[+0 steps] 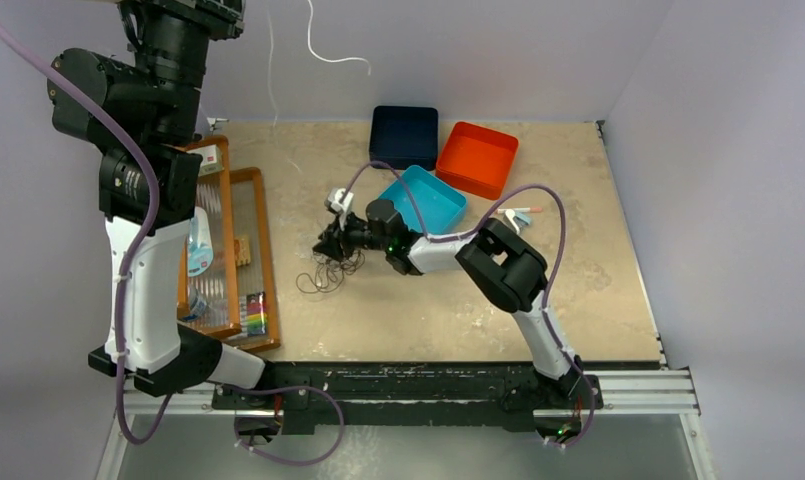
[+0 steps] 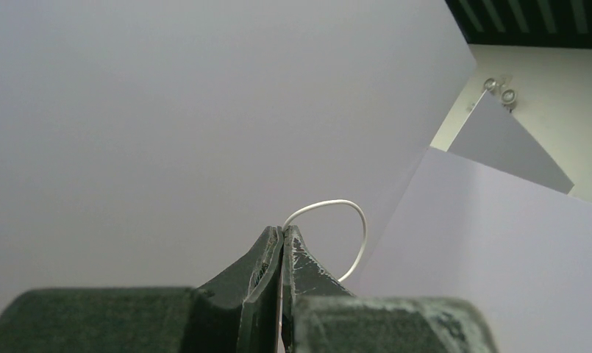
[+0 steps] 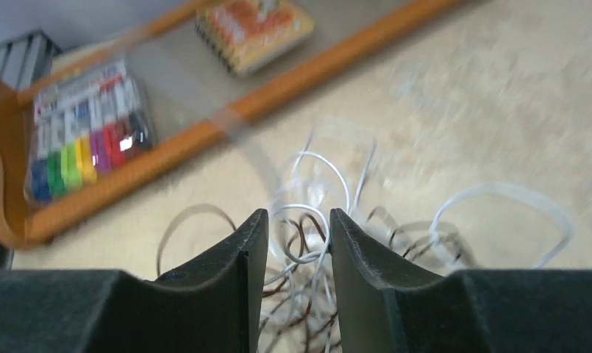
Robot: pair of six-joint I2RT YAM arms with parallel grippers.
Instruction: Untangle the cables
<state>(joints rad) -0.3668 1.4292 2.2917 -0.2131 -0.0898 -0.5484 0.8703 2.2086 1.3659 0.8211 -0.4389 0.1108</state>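
Note:
A tangle of thin white and dark brown cables (image 1: pixel 328 272) lies on the tan table left of centre. My right gripper (image 1: pixel 332 243) is low over it. In the right wrist view the right gripper (image 3: pixel 298 217) is open, with its jaws apart on either side of the cable tangle (image 3: pixel 307 265); a white loop touches the right finger. My left arm is raised high at the top left. The left gripper (image 2: pixel 282 229) is shut on a white cable (image 2: pixel 344 209) that loops out of its tips. That white cable (image 1: pixel 271 70) hangs down before the back wall.
Two wooden trays (image 1: pixel 266 250) stand at the left, holding a pack of coloured markers (image 1: pixel 253 315) and small packets. A dark blue box (image 1: pixel 404 135), an orange bin (image 1: pixel 477 158) and a blue bin (image 1: pixel 430 200) sit behind the right arm.

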